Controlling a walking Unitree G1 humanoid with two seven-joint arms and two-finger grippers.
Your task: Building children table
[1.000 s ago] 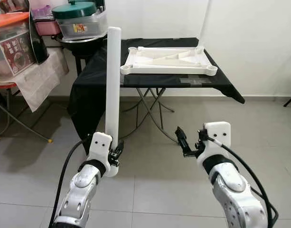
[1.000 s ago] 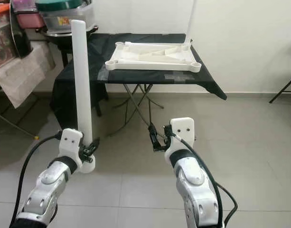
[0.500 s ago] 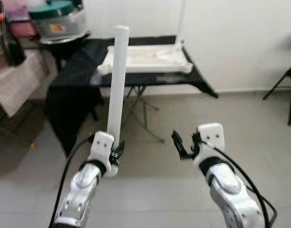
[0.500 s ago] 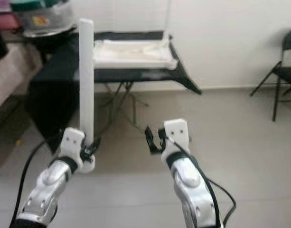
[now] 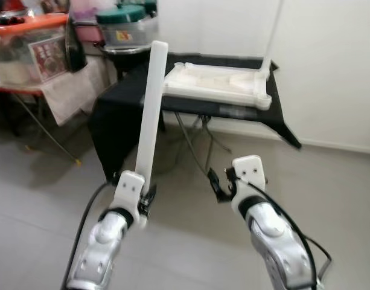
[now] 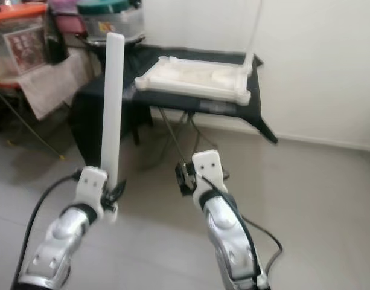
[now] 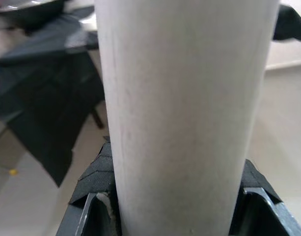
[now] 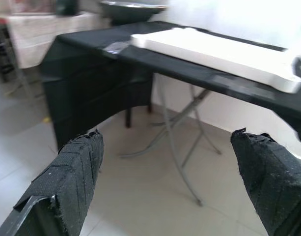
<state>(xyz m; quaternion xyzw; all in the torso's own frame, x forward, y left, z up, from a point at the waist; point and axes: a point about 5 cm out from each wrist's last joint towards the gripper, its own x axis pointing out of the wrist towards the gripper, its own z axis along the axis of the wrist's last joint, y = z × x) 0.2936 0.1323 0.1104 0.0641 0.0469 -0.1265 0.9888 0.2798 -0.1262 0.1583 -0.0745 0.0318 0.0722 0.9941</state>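
Left end effector [image 5: 147, 194] around table leg [image 5: 149, 115]

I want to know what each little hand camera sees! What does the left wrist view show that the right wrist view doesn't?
The left wrist view shows the white leg tube up close, clamped between the left gripper jaws.

The right wrist view shows the right gripper with its jaws wide apart, nothing between them, and the white tabletop piece lying on the table.

Both show the black-draped table and the pale tiled floor.
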